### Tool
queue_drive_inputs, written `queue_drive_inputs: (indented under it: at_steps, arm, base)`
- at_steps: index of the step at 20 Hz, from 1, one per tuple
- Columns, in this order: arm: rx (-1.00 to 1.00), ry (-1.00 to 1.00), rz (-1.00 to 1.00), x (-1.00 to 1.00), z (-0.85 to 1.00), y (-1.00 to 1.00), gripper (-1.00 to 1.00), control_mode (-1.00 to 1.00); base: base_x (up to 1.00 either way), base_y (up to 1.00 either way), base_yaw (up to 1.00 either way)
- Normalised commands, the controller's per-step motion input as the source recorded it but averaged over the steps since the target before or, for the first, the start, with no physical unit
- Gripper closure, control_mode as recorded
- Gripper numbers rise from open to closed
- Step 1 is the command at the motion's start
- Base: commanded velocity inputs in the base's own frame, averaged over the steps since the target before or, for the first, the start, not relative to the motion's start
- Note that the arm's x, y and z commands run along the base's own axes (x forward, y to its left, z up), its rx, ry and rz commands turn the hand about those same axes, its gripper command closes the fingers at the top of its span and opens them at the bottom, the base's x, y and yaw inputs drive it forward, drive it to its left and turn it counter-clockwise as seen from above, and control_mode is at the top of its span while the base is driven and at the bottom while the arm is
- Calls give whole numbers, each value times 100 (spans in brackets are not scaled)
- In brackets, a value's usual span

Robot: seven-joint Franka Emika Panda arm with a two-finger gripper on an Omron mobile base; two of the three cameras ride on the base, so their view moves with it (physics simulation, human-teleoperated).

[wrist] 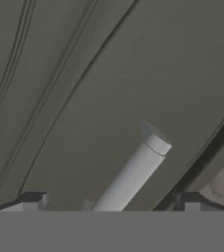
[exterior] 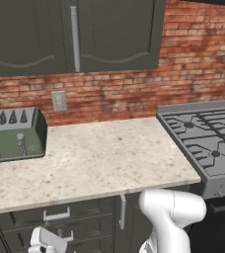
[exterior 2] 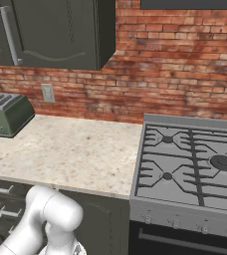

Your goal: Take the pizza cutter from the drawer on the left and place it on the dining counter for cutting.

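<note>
Beige worktop [exterior: 90,158] below brick backsplash [exterior: 193,74]

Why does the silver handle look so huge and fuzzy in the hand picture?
Hand view: the camera sits very close, so the handle and dark drawer front look soft and enlarged. Left base view: even light, only a faint shadow beside the toaster. Right base view: no glare on the stove.

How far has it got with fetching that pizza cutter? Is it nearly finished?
Barely begun. Nothing looks done yet: the drawers under the worktop all sit shut. In hand: the open hand is right at a silver handle on a dark front, the bar between its fingertips but not gripped. Left: pull the drawer open, lift out the pizza cutter and carry it to the dining counter.
</note>
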Motion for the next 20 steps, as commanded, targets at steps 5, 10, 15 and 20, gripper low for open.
queue_drive_inputs:
  at_steps: [5, 10, 15, 20]
  arm:
    - [5, 0, 4, 18, 5, -9, -100, -100]
    - [2, 0, 3, 24, 0, -1, -100, -100]
    - [2, 0, 3, 15, 0, 0, -100, -100]
    - [6, 0, 2, 17, 0, 0, -100, -100]
  base:
    - [0, 0, 0]
    - [0, 0, 0]
    - [0, 0, 0]
    - [0, 0, 0]
